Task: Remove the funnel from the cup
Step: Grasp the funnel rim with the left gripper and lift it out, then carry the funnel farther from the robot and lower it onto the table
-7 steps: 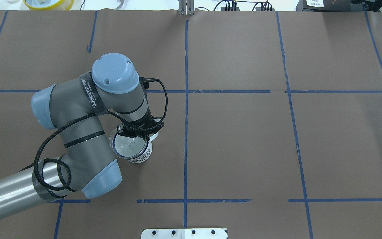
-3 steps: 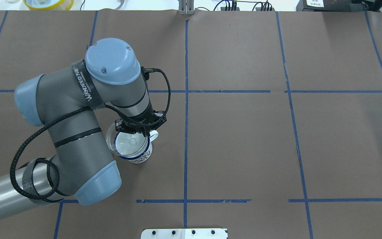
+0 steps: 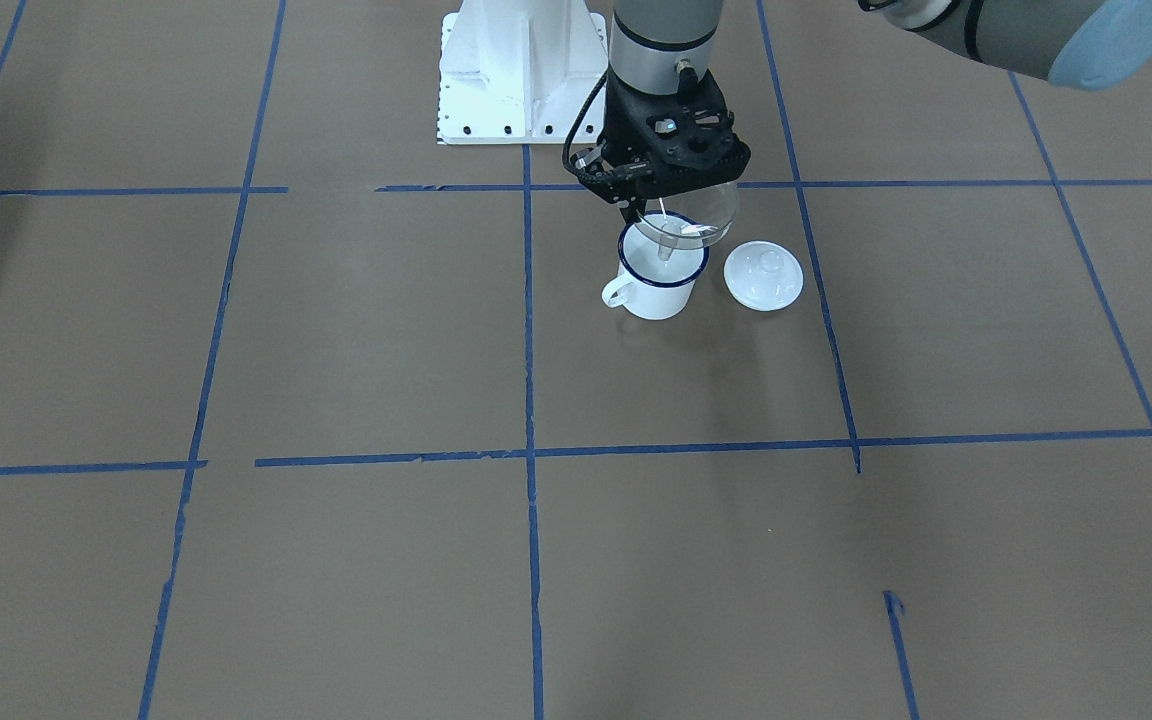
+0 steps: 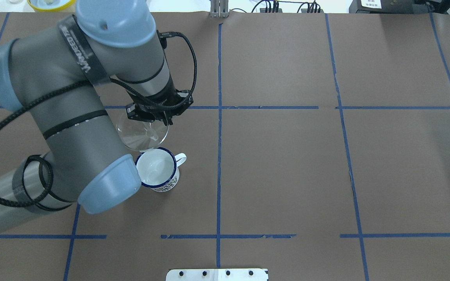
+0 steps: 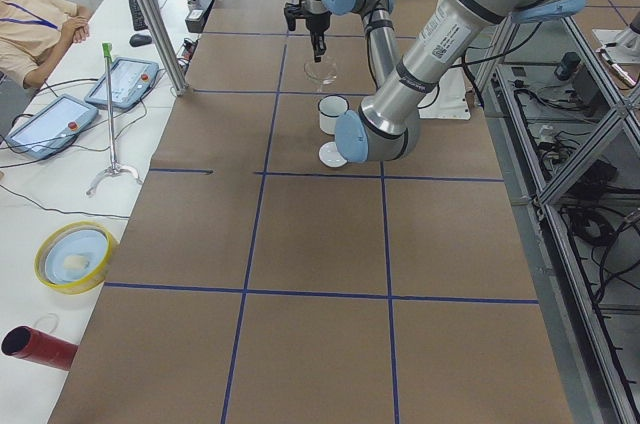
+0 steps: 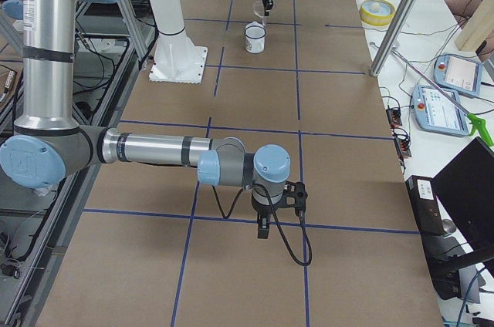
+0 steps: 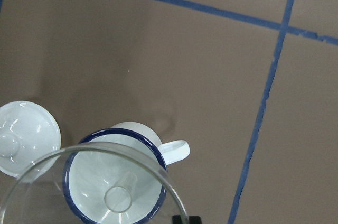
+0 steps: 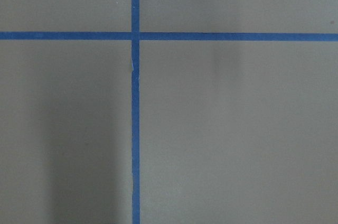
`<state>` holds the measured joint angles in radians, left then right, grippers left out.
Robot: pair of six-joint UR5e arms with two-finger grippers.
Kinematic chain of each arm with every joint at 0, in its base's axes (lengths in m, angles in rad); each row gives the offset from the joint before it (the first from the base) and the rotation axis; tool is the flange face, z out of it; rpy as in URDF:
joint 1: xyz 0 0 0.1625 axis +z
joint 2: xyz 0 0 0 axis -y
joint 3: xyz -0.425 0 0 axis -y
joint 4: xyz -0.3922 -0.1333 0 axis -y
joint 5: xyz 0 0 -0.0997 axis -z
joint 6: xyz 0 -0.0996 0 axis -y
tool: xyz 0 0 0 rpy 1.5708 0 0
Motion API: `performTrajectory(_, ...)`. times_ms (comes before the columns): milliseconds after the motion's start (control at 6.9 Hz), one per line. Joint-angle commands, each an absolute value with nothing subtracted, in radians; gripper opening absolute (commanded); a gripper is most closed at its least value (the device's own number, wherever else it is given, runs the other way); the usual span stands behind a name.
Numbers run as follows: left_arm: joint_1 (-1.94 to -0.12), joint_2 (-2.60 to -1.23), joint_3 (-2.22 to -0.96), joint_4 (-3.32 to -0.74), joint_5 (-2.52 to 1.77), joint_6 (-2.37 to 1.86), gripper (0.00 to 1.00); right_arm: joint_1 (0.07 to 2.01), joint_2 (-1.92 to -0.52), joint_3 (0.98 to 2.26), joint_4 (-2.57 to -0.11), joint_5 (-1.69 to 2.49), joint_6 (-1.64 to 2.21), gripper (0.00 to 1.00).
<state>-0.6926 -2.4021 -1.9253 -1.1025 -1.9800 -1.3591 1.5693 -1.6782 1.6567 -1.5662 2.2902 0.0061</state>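
Observation:
The clear funnel (image 4: pixel 142 134) hangs in the air, pinched at its rim by my left gripper (image 4: pixel 165 121), which is shut on it. In the front view the funnel (image 3: pixel 693 212) sits just above the cup (image 3: pixel 656 287), its spout over the opening. The cup (image 4: pixel 157 169) is a white mug with a dark blue rim, upright on the table and empty inside. In the left wrist view the funnel spout (image 7: pixel 119 198) shows over the cup (image 7: pixel 143 132). My right gripper (image 6: pixel 263 228) hangs low over the table far from the cup; I cannot tell whether it is open.
A white domed lid (image 3: pixel 763 275) with a knob lies on the table right beside the cup, on the robot's left; it also shows in the left wrist view (image 7: pixel 26 134). Blue tape lines cross the brown table. The white robot base (image 3: pixel 521 70) stands behind the cup.
My left arm has risen and lifted the funnel out of the cup. The cup has stayed in place and now shows an empty inside.

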Motion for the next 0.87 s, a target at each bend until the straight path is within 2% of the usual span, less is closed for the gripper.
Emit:
performTrajectory(0, -0.783, -2.395, -1.915, -1.162, -1.919, -1.361, 0.0, 1.569, -1.678, 1.657, -1.566, 2.29, 0.006, 1.0)
performTrajectory(145, -0.826, -2.337, -1.908, -1.295, -1.919, -1.438, 0.0, 1.569, -1.678, 1.657, -1.566, 2.29, 0.006, 1.0)
performTrajectory(434, -0.85, -2.26, -1.812, -1.604, -1.821, -1.602, 0.0, 1.569, -1.678, 1.657, -1.566, 2.29, 0.006, 1.0)
performTrajectory(724, -0.877, -2.258, -1.566, -1.896, -1.78, -1.635, 0.0, 1.569, -1.678, 1.657, -1.566, 2.29, 0.006, 1.0)
